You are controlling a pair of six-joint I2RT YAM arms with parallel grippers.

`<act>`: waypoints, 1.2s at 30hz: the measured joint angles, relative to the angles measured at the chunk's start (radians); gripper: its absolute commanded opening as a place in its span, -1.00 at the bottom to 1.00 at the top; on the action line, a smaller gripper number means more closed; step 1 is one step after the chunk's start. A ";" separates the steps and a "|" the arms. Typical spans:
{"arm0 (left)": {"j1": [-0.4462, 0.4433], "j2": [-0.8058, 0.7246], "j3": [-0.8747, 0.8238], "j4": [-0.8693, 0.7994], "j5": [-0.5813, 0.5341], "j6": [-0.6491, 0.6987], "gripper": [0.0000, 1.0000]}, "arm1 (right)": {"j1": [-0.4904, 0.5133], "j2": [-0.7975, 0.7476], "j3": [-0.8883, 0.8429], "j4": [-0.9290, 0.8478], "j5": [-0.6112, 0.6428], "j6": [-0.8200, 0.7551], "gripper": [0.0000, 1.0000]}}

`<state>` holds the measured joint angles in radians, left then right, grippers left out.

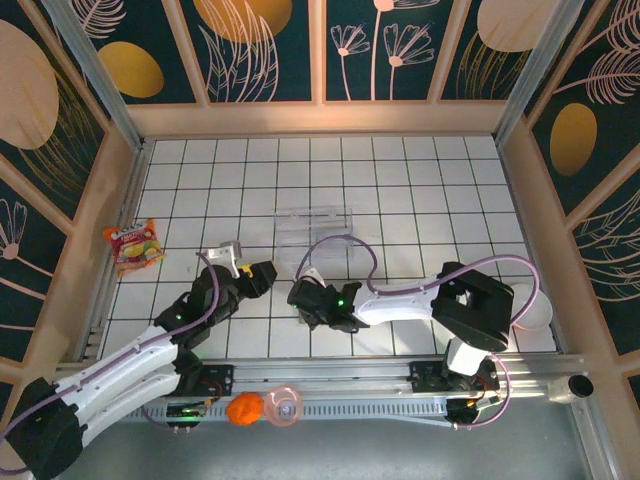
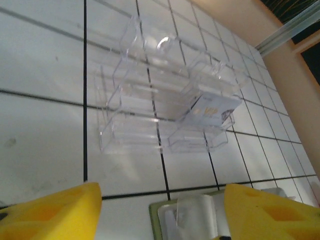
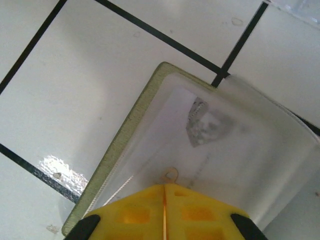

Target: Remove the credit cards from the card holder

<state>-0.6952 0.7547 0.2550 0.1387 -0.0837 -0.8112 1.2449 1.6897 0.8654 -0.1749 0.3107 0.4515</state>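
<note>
The card holder [image 3: 125,135] lies open on the white tiles, with an olive-green rim and a pale inside. A pale credit card [image 3: 200,145] with a grey mark shows through its cloudy pocket. My right gripper [image 3: 164,186] is shut, its yellow tips pressed together on the holder's inside. In the top view that gripper [image 1: 305,297] sits low over the tiles. My left gripper [image 2: 161,205] is open, and the holder lies on the tiles beyond its empty fingers, next to the right one. From above, the left gripper [image 1: 255,275] is just left of the right gripper. Another pale card [image 2: 212,110] lies in the clear tray.
The clear plastic tray [image 1: 315,225] stands just beyond both grippers. A snack packet [image 1: 135,245] lies by the left wall. A white round dish [image 1: 535,310] sits at the right, behind the right arm. An orange object [image 1: 243,408] and a pink one [image 1: 283,405] rest on the front rail.
</note>
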 measured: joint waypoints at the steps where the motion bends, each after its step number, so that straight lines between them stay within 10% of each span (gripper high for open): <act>1: 0.000 0.019 -0.001 0.000 0.016 0.000 0.11 | -0.004 -0.001 -0.005 0.012 0.000 0.000 -1.00; 10: 0.000 0.117 -0.007 0.019 0.105 0.009 -0.05 | -0.076 -0.127 -0.105 0.108 -0.056 0.003 -0.97; 13: 0.000 0.130 -0.008 0.017 0.109 0.011 0.22 | -0.088 -0.161 -0.108 0.126 -0.078 0.002 -0.33; 19: 0.000 0.099 -0.008 0.014 0.085 0.002 0.34 | -0.068 -0.119 -0.058 0.098 -0.106 -0.004 -0.09; 28: 0.000 0.098 -0.021 0.010 0.075 0.002 0.19 | -0.031 0.014 0.007 0.043 -0.068 0.001 -0.34; 36: 0.000 0.152 -0.020 0.018 0.113 0.026 -0.38 | -0.032 0.015 0.000 0.049 -0.046 0.019 -0.68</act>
<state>-0.6952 0.9066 0.2348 0.1570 0.0296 -0.7853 1.2133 1.7046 0.8654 -0.1257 0.2646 0.4702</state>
